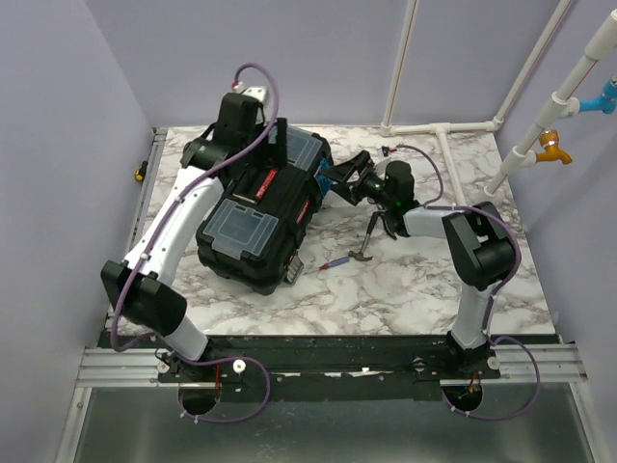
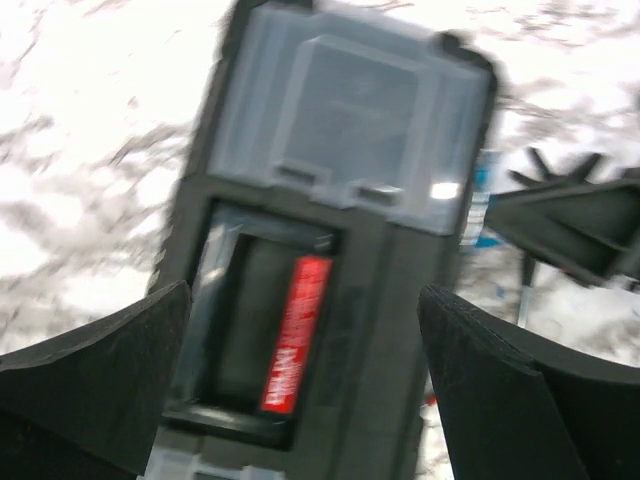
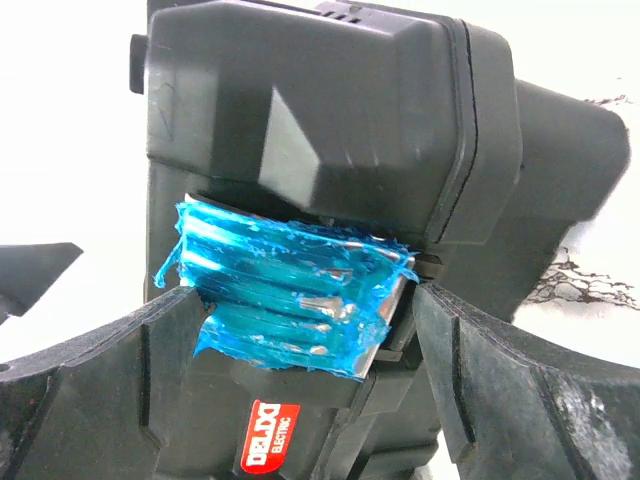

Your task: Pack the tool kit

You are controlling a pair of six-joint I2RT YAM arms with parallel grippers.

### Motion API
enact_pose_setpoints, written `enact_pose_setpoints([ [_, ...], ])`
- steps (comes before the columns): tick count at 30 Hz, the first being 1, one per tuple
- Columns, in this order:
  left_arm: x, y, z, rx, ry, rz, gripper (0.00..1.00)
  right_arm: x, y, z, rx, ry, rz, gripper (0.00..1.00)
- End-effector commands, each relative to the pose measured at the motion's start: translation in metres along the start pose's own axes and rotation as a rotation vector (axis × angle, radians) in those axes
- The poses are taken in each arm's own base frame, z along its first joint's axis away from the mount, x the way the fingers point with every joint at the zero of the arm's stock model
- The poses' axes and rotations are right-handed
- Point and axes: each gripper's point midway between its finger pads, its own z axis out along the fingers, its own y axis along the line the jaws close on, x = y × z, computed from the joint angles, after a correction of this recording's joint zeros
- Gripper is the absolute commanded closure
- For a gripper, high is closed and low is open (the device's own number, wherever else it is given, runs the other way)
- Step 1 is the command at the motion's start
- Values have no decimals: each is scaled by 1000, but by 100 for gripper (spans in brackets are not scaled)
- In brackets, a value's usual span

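Note:
The black toolbox (image 1: 260, 217) lies closed on the marble table, with a grey translucent lid compartment (image 1: 244, 222) and a red handle label (image 2: 295, 335). My left gripper (image 1: 277, 154) hovers open above the lid's far part, and in the left wrist view (image 2: 305, 296) its fingers stand either side of the handle recess. My right gripper (image 1: 332, 187) is at the box's right end. Its fingers (image 3: 100, 400) are spread wide around a teal latch (image 3: 295, 285), close to both its edges. A hammer (image 1: 368, 236) and a small screwdriver (image 1: 335, 263) lie on the table right of the box.
White pipes (image 1: 443, 130) run along the back right of the table. A yellow clamp (image 1: 140, 174) sits on the left edge. The right gripper (image 2: 575, 225) also shows in the left wrist view, beside the box. Purple walls close in the back and left.

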Motion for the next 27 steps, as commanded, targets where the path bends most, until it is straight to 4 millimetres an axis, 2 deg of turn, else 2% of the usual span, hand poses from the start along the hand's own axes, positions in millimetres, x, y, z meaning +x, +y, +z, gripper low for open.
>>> enact_pose_setpoints([
  [1, 24, 70, -3, -177, -52, -191, 1, -9, -9, 3, 142, -49, -55, 5],
  [5, 53, 97, -2, -177, -69, -262, 2, -12, -15, 7, 245, -50, -103, 5],
  [10, 85, 111, 5, -201, -64, -281, 2, -14, -24, 5, 312, -58, -123, 5],
  [16, 117, 106, 18, -160, -22, -287, 1, -13, -25, 7, 306, -57, -120, 6],
  [20, 129, 107, 21, -162, -8, -285, 5, -22, -19, 0, 335, -91, -157, 6],
  [24, 139, 108, 21, -176, -14, -270, 7, -28, -29, -10, 392, -131, -187, 6],
  [27, 141, 107, 20, -177, -21, -264, 8, -18, -39, -8, 399, -94, -172, 8],
])
